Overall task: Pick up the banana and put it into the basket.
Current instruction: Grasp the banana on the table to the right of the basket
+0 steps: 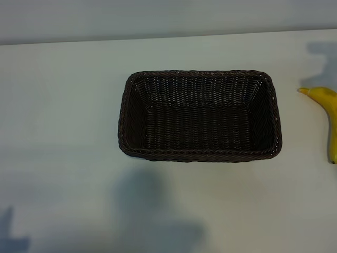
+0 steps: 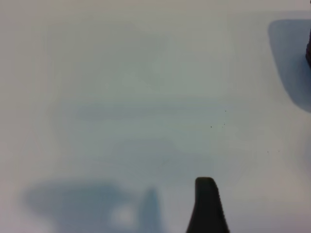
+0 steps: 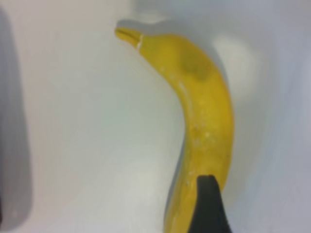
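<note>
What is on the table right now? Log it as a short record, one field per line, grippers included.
surface: pale table
basket: dark woven basket, mid-table, nothing inside
banana: banana lying on the table at the exterior view's right edge, apart from the basket, partly cut off by the frame
right gripper: over the banana, one dark fingertip in front of it, open, not gripping
left gripper: over bare table, one fingertip visible, open, holding nothing
task state: banana not yet picked up
</note>
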Controlling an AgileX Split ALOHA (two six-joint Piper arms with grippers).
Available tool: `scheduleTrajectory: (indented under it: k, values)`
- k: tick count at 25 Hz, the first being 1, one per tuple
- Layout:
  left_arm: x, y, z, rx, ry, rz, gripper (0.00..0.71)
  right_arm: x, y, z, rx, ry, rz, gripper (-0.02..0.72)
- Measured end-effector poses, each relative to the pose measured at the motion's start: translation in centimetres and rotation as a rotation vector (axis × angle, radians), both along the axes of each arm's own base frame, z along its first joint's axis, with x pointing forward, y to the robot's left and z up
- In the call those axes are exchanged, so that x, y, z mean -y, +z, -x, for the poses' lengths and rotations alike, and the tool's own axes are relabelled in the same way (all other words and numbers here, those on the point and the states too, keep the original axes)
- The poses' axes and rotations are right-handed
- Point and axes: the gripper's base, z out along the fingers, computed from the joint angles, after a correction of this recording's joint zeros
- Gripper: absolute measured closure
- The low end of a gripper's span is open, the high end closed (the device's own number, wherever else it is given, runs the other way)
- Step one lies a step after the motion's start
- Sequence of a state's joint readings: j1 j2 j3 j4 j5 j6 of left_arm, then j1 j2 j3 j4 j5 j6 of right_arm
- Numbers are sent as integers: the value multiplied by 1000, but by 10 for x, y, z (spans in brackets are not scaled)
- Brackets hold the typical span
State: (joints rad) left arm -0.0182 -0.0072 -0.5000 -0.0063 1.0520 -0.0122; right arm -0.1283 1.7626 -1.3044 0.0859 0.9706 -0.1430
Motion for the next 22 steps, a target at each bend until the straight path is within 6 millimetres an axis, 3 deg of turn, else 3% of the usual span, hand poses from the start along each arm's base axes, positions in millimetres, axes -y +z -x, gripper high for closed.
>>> scheduleTrajectory:
  k: [15, 22]
  values:
    - [0, 0, 0, 0, 0, 0, 169, -3, -62, -15, -161, -1, -64, 190]
    - [0, 0, 0, 0, 0, 0, 169, -2, -79, -20, -176, -5, -63, 190]
